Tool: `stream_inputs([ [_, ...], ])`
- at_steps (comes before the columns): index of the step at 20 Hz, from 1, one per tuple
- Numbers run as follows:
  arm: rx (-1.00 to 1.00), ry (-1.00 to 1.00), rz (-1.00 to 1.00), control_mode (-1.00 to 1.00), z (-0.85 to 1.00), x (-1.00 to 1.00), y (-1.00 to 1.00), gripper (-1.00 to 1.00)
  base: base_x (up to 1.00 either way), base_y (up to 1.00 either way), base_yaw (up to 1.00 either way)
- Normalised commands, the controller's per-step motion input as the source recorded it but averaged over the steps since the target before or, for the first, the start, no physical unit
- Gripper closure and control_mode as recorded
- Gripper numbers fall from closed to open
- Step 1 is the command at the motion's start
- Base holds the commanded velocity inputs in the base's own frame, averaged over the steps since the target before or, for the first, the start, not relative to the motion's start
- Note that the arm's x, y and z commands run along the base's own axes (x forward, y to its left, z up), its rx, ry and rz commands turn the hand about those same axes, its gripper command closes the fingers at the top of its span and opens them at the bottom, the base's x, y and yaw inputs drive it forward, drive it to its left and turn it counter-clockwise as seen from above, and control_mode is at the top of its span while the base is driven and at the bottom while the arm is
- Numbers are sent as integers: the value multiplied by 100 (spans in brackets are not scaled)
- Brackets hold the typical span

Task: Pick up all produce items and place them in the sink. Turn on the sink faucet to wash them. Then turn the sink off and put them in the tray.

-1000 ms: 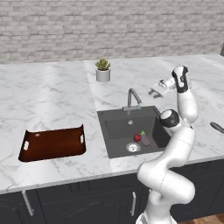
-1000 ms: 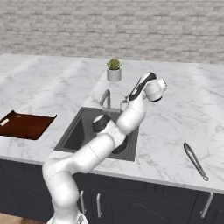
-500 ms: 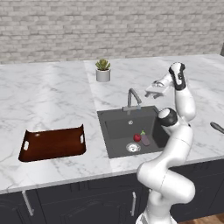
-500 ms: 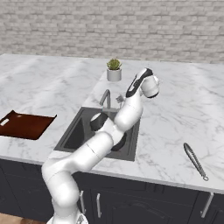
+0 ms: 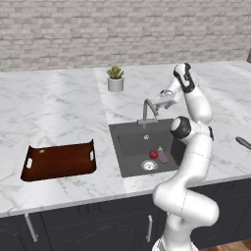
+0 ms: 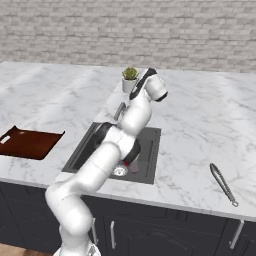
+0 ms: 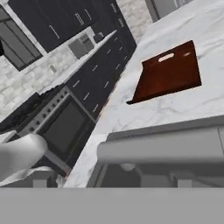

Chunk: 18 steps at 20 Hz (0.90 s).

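Marble counter (image 5: pixel 63 108) is carrying the scene; the gripper (image 5: pixel 161 101), fingers standing wide apart and holding nothing, is hovering just beside the sink faucet (image 5: pixel 148 110) at its 2 o'clock; the red fruit (image 5: pixel 153 154) and purple vegetable (image 5: pixel 162 156) are lying in the sink (image 5: pixel 128 147) near the drain; the tray (image 5: pixel 60 160) is waiting at the sink's 9 o'clock. Judging the tap-opening step due, nudging the handle gently seems wise; the handle itself is hard to make out.

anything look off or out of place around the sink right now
Nothing stands out. The red fruit and purple vegetable lie together in the sink near the drain, the tray sits flat on the counter, and the potted succulent stands upright. The open gripper is beside the faucet.
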Motion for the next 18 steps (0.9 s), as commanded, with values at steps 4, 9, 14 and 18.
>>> stream_inputs([
  [4, -12, -19, 0, -100, 17, -100, 2, -100, 0, 0, 0],
  [9, -13, -25, 0, -100, 21, -100, 1, -100, 0, 0, 0],
  [14, -9, -31, -1, -100, 33, -100, 0, -100, 0, 0, 0],
  [18, -5, -27, -5, -100, 28, -100, 0, -100, 0, 0, 0],
])
